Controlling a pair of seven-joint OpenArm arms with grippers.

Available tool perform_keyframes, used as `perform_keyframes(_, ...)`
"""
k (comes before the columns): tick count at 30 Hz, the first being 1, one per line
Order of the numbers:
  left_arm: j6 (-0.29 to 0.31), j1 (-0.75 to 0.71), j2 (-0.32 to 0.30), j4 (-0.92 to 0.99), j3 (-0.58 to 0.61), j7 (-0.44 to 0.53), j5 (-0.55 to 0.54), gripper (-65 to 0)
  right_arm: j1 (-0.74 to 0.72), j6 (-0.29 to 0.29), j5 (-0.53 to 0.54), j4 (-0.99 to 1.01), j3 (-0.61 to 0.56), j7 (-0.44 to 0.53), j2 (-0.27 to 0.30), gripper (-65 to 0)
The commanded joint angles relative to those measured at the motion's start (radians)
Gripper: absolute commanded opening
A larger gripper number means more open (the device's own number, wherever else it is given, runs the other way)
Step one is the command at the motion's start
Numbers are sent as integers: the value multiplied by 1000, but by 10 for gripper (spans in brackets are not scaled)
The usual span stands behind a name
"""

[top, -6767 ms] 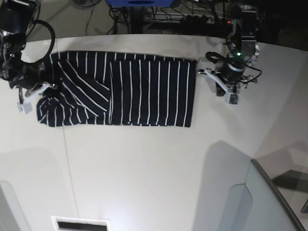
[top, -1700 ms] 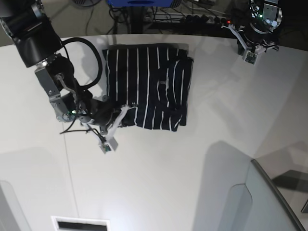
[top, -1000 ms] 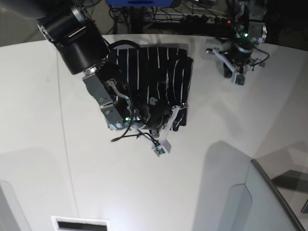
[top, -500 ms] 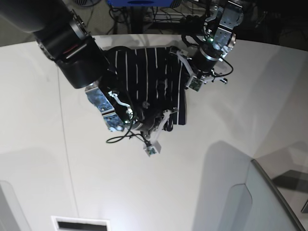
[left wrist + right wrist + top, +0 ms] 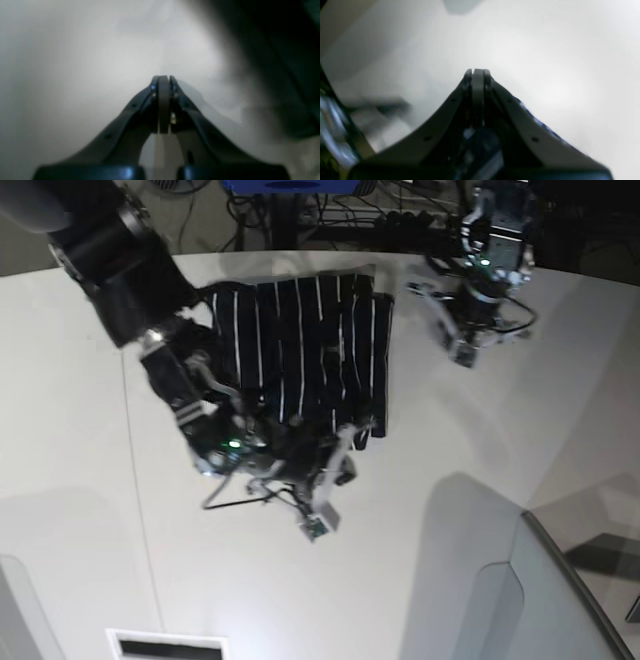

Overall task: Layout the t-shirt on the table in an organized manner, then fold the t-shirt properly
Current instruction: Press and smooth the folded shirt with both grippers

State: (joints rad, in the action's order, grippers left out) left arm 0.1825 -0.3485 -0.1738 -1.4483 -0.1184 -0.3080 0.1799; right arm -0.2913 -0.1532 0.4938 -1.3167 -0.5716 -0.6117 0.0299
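The shirt [image 5: 305, 345] lies folded on the far middle of the bench [image 5: 470, 510], long axis front to back; right jaws [image 5: 345, 442], pressed together on a bit of its cloth, sit at its near edge, nearer than the left jaws [image 5: 452, 332], also pressed together, off its far corner.

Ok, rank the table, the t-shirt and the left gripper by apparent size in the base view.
1. table, fills most of the view.
2. t-shirt, a folded bundle.
3. left gripper, smallest, though it may sit nearer the camera.
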Motion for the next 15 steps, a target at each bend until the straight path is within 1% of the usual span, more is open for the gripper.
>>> perform_keyframes(1, 1, -10, -3, -68, -31, 36, -10, -650, -9, -1, 1, -68, 9, 2, 26, -650)
perform_keyframes(2, 2, -14, -2, -110, -48, 36, -10, -650, 11, -1, 1, -110, 26, -12, 54, -650)
perform_keyframes(4, 4, -25, 15, -182, -25, 31, -10, -650, 66, -1, 1, -146, 103, -20, 91, -650)
perform_keyframes(6, 4, -36, 40, -248, 49, 31, -10, -650, 116, -9, 1, -149, 212, -21, 110, -650)
perform_keyframes(8, 4, -34, 61, -292, 138, 31, -12, -650, 152, -10, 1, -149, 293, -23, 115, -650)
perform_keyframes(10, 4, -22, 98, -303, 213, 34, -12, -650, 183, -13, 1, -151, 347, -23, 115, -650)
perform_keyframes(13, -1, 50, 155, -265, 311, 30, -10, -650, 209, -61, 1, -151, 388, -23, 115, -650)
perform_keyframes(15, -2, 96, 182, -200, 337, 33, -6, -650, 221, -81, 1, -151, 394, -23, 115, -650)
